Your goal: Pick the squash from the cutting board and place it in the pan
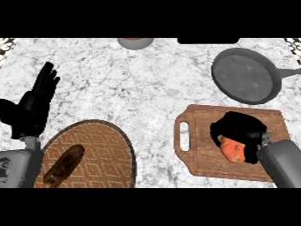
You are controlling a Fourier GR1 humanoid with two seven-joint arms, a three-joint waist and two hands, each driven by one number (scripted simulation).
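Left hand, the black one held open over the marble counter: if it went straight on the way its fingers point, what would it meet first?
The way looks free. The open left hand points up and slightly right across bare white marble counter. The grey round bowl at the far edge lies right of that line, though height is unclear.

Kitchen, marble counter (152, 88), patterned tile edges, pan (245, 75), wooden cutting board (201, 150), woven placemat (103, 152)

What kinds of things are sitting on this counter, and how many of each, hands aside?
Food: 2, the orange squash under the right hand and a brown loaf
Cookware: 1, the grey pan
Boards and plates: 2, the cutting board and a patterned plate
Bowls: 1, a grey bowl at the far edge
Total: 6
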